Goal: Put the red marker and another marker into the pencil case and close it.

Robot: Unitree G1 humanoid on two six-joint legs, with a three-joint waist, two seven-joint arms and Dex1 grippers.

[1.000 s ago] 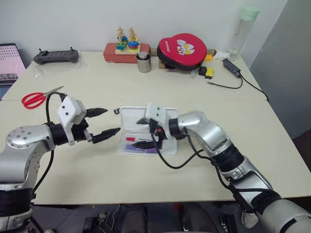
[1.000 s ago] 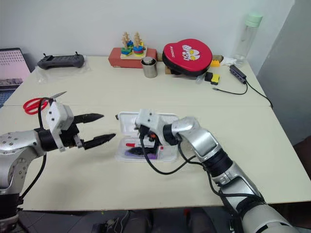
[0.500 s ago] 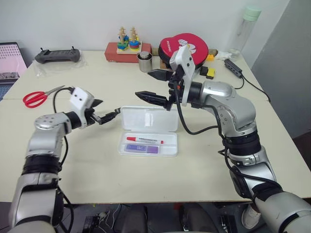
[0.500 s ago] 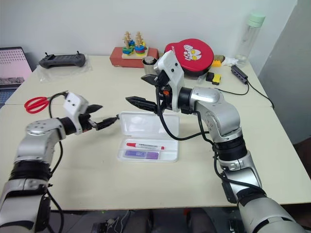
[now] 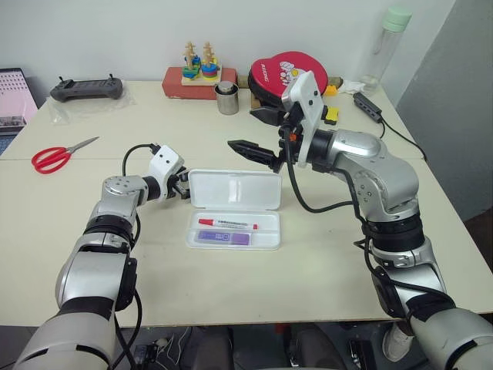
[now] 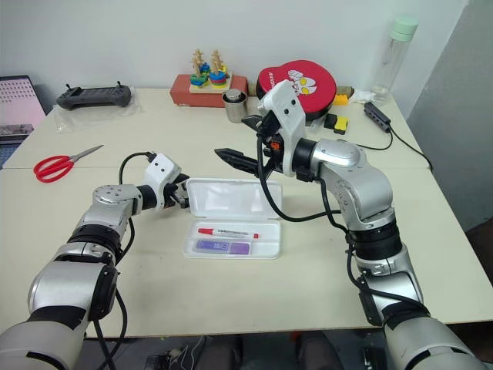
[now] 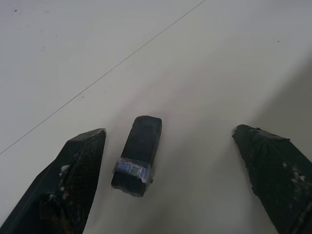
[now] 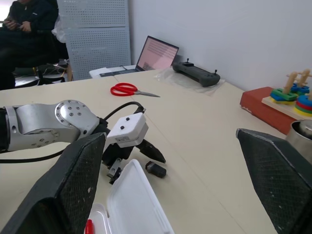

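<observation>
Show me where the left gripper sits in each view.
Left eye view: left gripper at the pencil case lid's left end.
Right eye view: same spot.
Left wrist view: its open fingers flank a small black piece.
Right wrist view: by the lid's corner, beside that piece.
Shared landmark: the lid.

Silver jointed arms, white wrist boxes, black cables, black-fingered left claw (image 5: 182, 190).

The laptop (image 5: 14, 96) at the worktop's far left corner is cut off by the frame edge. The left gripper (image 5: 183, 189) fingertips are hidden behind the pencil case (image 5: 235, 208) lid edge.
</observation>
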